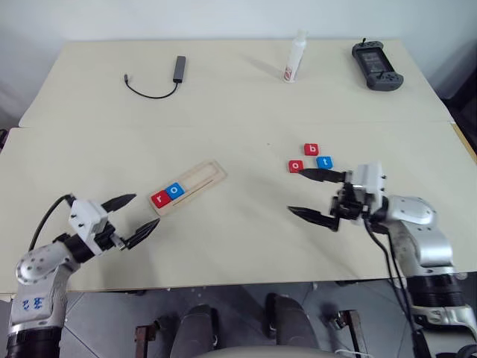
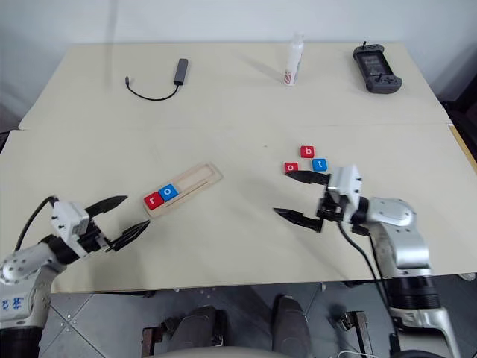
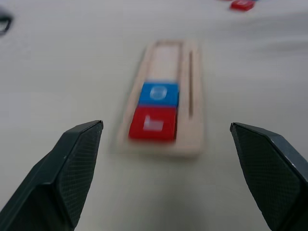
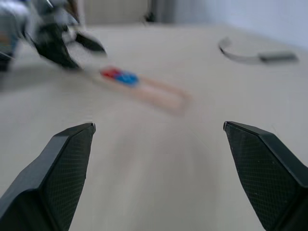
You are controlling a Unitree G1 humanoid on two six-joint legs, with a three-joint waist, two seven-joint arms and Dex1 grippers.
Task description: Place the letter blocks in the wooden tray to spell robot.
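Indoors, beige tabletop (image 1: pixel 238 246), white wall (image 1: pixel 223 19) behind

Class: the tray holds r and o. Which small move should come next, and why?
Probably the open right gripper should drop onto the red b block: the wooden tray needs b third, and b lies loose beside it with o and t.

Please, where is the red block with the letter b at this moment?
In the left eye view the red b block lies on the table's right half, just behind the red o block and blue t block, beyond the open right gripper.
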